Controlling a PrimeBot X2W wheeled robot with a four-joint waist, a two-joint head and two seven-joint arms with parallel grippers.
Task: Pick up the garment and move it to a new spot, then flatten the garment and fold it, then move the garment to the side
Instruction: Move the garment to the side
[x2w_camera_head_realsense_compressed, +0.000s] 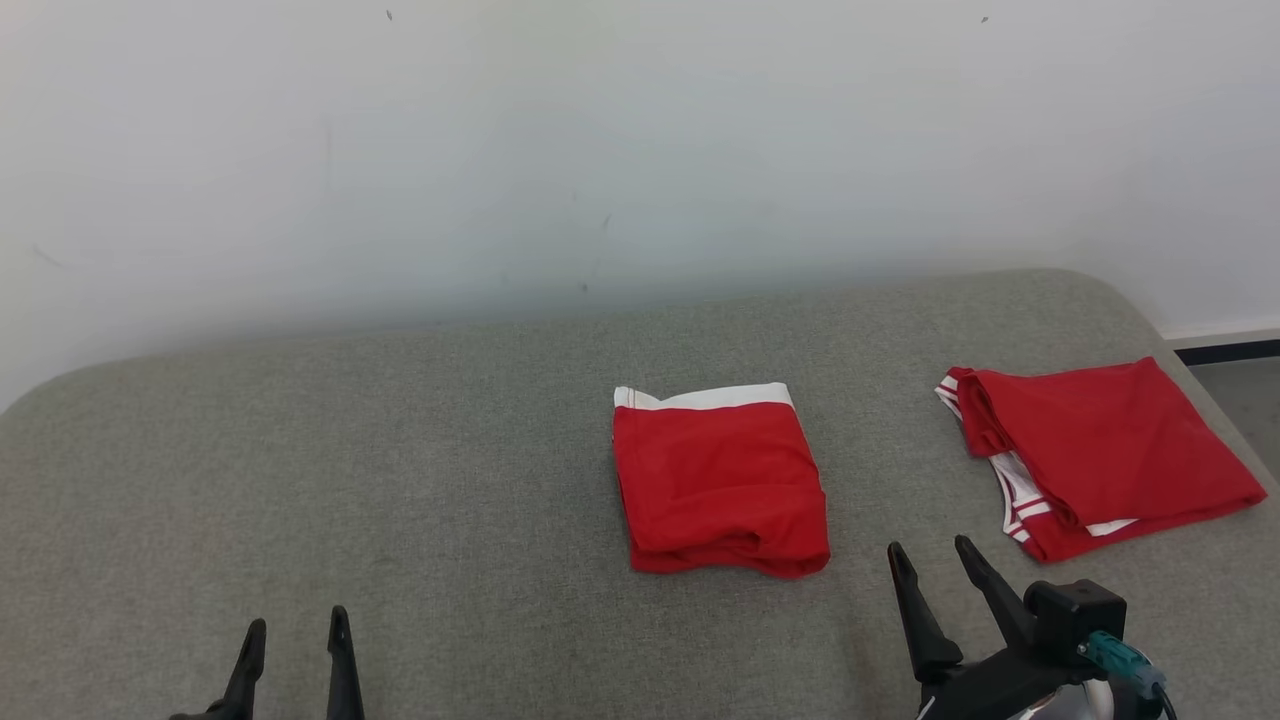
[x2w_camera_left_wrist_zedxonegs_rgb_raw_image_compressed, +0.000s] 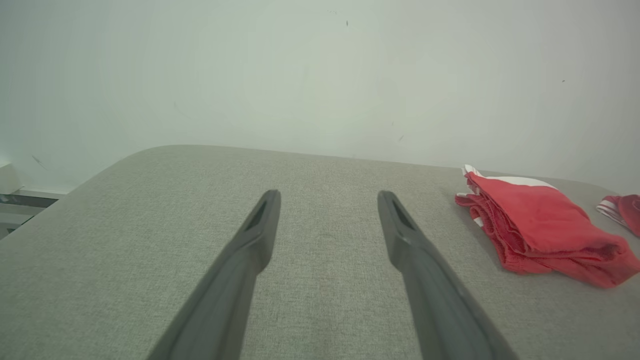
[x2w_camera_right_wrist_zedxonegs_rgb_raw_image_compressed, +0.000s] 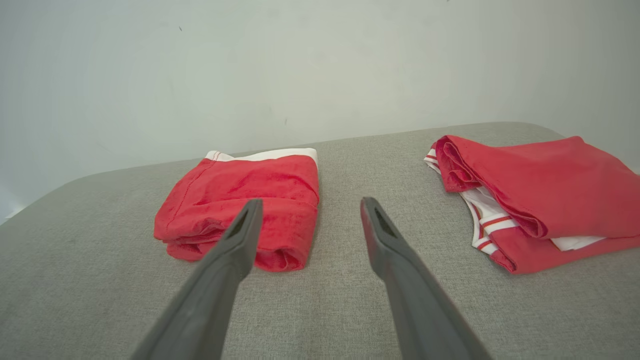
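Observation:
A red garment with a white waistband lies folded into a neat rectangle near the middle of the grey cushioned surface; it also appears as the garment at the right of the left wrist view and the garment left of centre in the right wrist view. My right gripper is open, just right of and nearer than the garment's front corner, touching nothing; its open fingers frame bare fabric, gripper. My left gripper is open at the lower left, far from the garment, gripper.
A second red piece with white striped trim lies folded at the right, close to the surface's right edge, piece. A pale wall rises right behind the surface. Bare grey surface stretches to the left.

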